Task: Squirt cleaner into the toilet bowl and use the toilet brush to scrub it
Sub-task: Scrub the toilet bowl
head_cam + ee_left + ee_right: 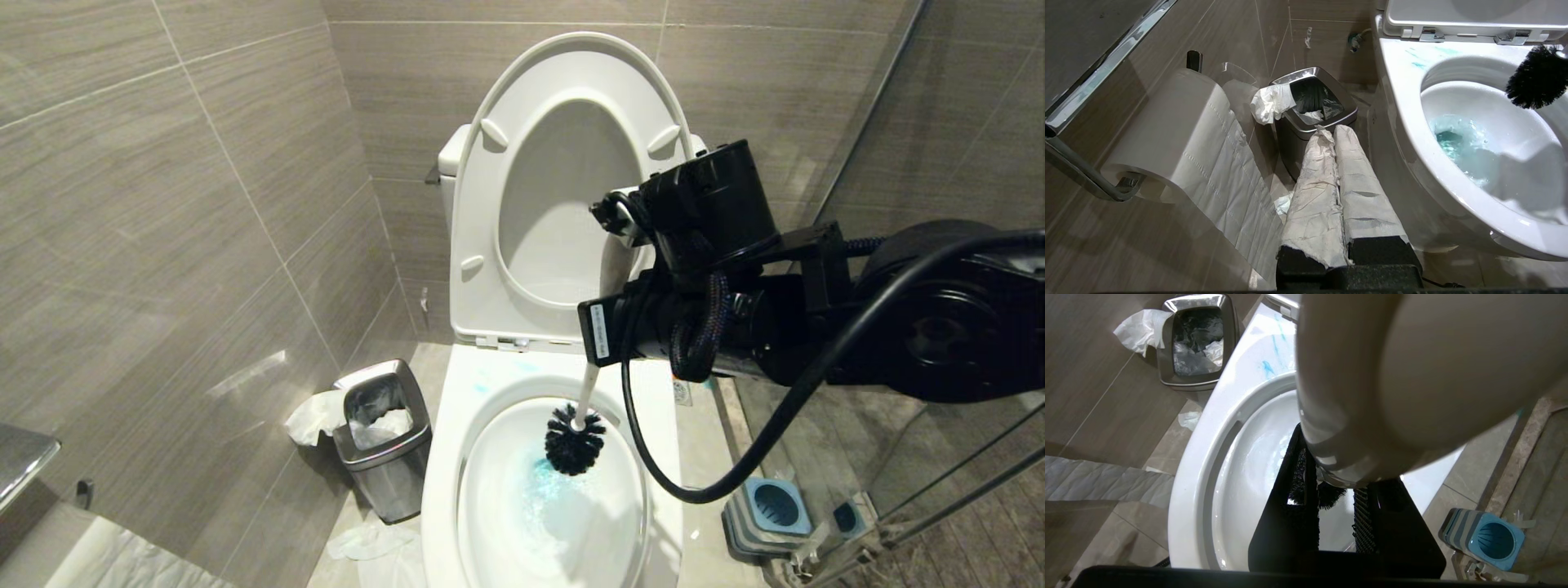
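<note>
Right gripper [1331, 498] clamped long white stick-handled, black-bristled toilet brush [575, 441]; light, stiff, likely slippery; grip handle high.

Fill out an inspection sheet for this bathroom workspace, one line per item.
Surface: toilet bowl rim carries blue smears.
Job's things: toilet brush head inside bowl, over cleaner tinting the water.
Clutter: tissue hanging from steel bin; paper on floor.
Grippers: right gripper shut on brush handle; left gripper shut, paper-wrapped, parked beside bowl.
Cables: black cable looping under right arm.
Surroundings: brush holder on floor; grey tile walls.
</note>
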`<state>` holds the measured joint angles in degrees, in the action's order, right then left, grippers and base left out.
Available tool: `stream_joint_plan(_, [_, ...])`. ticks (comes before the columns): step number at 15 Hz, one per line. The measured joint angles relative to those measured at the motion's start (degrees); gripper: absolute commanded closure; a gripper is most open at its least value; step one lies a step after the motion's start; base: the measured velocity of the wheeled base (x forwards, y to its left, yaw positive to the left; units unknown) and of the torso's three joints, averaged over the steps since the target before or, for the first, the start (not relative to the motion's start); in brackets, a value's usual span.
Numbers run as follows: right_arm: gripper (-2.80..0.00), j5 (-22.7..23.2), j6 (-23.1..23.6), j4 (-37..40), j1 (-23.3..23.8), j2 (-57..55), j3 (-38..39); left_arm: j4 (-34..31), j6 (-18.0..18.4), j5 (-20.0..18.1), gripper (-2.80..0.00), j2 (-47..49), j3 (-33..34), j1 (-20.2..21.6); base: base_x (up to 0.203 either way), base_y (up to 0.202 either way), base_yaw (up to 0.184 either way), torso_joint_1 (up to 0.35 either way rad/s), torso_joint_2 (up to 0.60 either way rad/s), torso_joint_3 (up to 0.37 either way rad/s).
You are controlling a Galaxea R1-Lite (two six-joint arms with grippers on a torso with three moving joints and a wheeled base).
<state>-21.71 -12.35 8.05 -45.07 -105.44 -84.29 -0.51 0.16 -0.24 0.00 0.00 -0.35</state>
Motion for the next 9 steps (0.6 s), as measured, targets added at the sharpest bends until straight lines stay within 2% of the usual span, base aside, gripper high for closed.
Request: stream_joint_plan(9, [0.00, -0.1, -0.4, -0.1, -0.2, -1.2, -0.4, 0.0, 0.0, 0.0, 0.00, 0.0, 0.0, 0.0, 0.000, 0.000, 0.000, 0.000, 0.00, 0.000])
